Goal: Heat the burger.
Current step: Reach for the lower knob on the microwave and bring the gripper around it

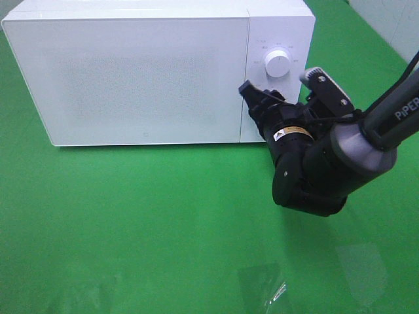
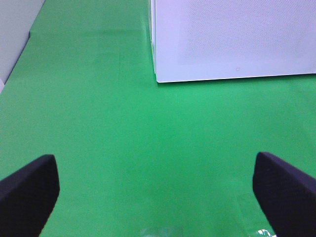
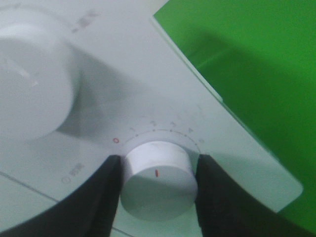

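Your green tabletop (image 1: 131,229) carries a white microwave (image 1: 131,72) with its door shut. Your right hand (image 3: 158,170) is clenched on the lower dial (image 3: 157,185) of the control panel, one finger pressed against each side of it. The upper dial (image 1: 276,65) stands free. Your left hand (image 2: 157,195) hangs released over the tabletop in front of the microwave, fingers (image 2: 29,192) spread wide, grasping nothing. The burger shows in none of your views.
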Robot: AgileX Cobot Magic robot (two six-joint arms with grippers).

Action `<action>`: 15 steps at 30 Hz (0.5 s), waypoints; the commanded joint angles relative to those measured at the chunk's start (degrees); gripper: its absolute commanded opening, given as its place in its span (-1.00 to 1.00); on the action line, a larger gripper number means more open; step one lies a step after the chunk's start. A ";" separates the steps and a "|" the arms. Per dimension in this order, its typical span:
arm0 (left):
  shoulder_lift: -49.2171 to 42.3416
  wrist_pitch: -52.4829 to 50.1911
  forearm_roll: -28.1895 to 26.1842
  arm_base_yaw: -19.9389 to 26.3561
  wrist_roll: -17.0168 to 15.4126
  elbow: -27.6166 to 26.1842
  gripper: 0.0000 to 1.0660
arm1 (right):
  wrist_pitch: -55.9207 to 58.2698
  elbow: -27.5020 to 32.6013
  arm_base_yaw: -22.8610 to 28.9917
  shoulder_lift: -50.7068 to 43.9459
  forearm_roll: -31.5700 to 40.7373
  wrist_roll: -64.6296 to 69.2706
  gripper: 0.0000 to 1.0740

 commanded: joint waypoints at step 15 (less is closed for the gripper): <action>-1.38 -0.40 -0.11 0.06 -0.29 0.17 0.88 | -0.40 -1.49 0.00 -0.46 -9.17 47.56 -1.00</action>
